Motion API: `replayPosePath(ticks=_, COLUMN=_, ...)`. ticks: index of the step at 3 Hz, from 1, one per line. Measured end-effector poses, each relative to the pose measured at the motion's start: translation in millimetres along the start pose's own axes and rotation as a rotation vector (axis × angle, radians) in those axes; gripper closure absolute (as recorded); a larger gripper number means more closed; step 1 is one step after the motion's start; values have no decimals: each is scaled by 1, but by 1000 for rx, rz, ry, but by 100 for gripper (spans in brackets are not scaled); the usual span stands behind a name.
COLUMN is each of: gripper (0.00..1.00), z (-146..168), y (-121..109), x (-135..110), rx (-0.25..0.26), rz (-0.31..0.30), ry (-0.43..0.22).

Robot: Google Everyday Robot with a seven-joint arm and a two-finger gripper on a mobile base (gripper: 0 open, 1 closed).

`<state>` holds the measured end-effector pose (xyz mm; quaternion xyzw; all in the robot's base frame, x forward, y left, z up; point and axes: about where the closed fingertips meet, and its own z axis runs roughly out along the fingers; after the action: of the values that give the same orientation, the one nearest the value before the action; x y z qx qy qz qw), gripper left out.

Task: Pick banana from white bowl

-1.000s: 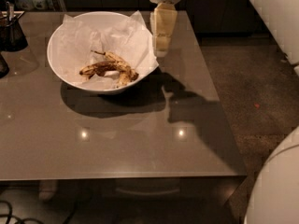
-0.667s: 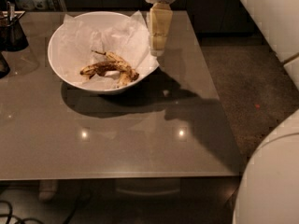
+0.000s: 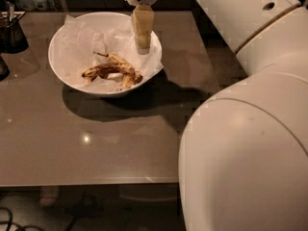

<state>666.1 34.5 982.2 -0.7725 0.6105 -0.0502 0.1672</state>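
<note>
The white bowl (image 3: pixel 72 32), lined with crumpled white paper, stands at the back left of the brown table. In it lies the banana (image 3: pixel 100 71), dark brown and curved. It touches a yellower banana (image 3: pixel 124 70) with a thin dark stem. My gripper (image 3: pixel 143 46) hangs down from the top edge over the right inner part of the bowl. It is right of and behind both bananas, above them, and holds nothing that I can see.
Small dark containers (image 3: pixel 11 33) stand at the table's far left edge. My arm's large white body (image 3: pixel 245 143) fills the right foreground and hides the table's right front corner. The table's front edge (image 3: pixel 86 183) runs low across the view.
My gripper has moved left, from beside the bowl's right rim to over the bowl's inside. The white arm body has swung further into view on the right. The bananas have not moved.
</note>
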Motion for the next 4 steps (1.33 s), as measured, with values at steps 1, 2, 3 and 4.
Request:
replayPosePath(ticks=1, gripper=0, z=8, y=5, x=1, rx=-13, rz=32, ry=-36)
replayPosePath(ticks=2, gripper=0, z=14, y=14, x=0, rx=-34, rz=71, ry=-69)
replayPosePath(ticks=3, gripper=9, z=23, y=21, x=-2, rx=-60, rz=112, ry=-100)
replayPosePath(ticks=4, gripper=23, z=29, y=19, x=-4, rx=-81, rz=123, ry=-107)
